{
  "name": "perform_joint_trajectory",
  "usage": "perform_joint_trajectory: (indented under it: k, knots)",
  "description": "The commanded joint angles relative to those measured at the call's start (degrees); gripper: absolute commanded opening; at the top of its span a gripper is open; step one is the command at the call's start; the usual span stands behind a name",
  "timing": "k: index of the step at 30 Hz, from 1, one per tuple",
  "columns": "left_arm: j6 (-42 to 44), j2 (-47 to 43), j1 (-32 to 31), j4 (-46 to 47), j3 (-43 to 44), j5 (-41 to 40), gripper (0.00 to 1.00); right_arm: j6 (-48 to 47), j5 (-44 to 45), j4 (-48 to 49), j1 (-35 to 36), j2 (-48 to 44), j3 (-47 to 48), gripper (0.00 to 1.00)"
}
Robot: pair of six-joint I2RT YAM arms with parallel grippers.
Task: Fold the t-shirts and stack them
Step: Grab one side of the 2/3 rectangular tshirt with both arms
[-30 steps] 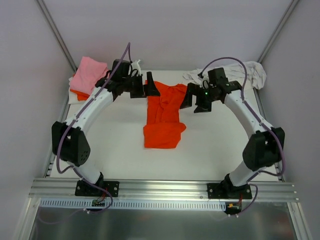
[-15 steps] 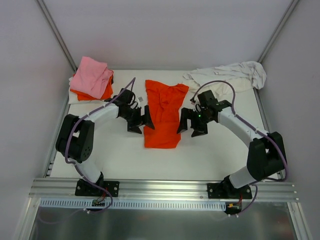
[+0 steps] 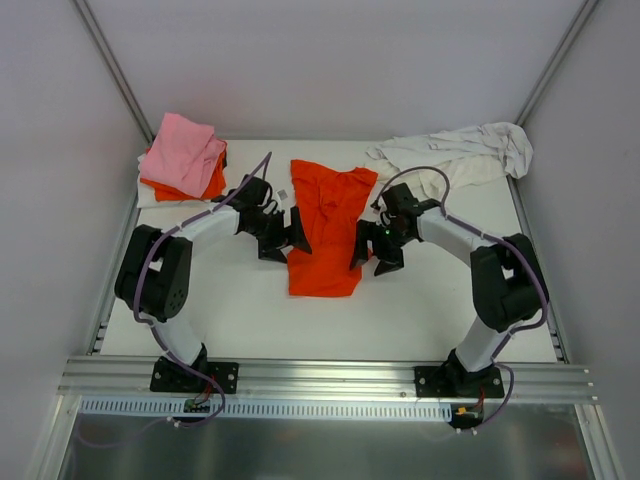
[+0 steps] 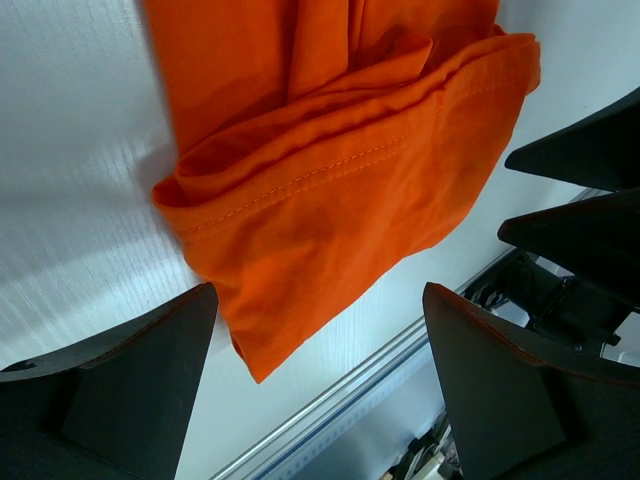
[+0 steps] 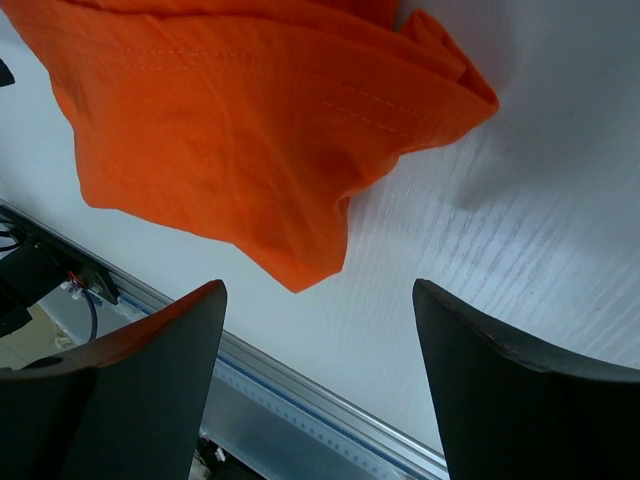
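The orange t-shirt (image 3: 325, 225) lies in the middle of the worktop (image 3: 250, 310), bunched lengthwise into a narrow strip that runs from the far edge toward the near edge. The left gripper (image 4: 318, 300) sits low at the strip's left side and the right gripper (image 5: 318, 290) at its right side, both close to the near end. Each has its jaws apart: the wrist views show a loose corner of orange cloth reaching into the gap, but nothing is clamped. Near those corners the cloth is doubled over, and a stitched hem (image 4: 320, 175) runs along the fold. The shirt looks light and limp, so it will likely sag, crease and slide on the smooth worktop rather than hold a shape. The best hold is probably a pinch through the hem at both near corners, catching every layer, since a shallow bite may lift only the top one. At the far left corner a pink t-shirt (image 3: 185, 150) rests on a second orange t-shirt (image 3: 212, 185), and a white t-shirt (image 3: 455, 150) lies crumpled at the far right corner.
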Motion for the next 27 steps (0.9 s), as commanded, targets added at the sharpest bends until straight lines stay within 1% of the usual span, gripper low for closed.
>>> perform_joint_trajectory:
  k: [1, 4, 8, 17, 27]
  knots:
    - [-0.54, 1.19, -0.69, 0.30, 0.17, 0.38, 0.85, 0.45, 0.01, 1.83, 0.47, 1.20, 3.32, 0.80]
    - [0.69, 2.07, -1.04, -2.15, 1.13, -1.02, 0.84, 0.54, 0.10, 2.01, 0.56, 2.26, 4.37, 0.79]
    - [1.48, 2.25, -1.48, -3.13, 1.14, -3.13, 0.84, 0.81, 0.19, 2.01, 0.56, 3.05, 5.78, 0.80]
    - [0.69, 2.95, -2.18, -2.87, 1.58, -3.13, 0.84, 1.33, -0.08, 2.36, 0.74, 4.46, 7.54, 0.75]
    - [0.87, 2.25, -2.36, -3.84, 2.37, -3.22, 0.83, 1.60, -0.34, 4.03, 0.91, 5.96, 6.75, 0.71]
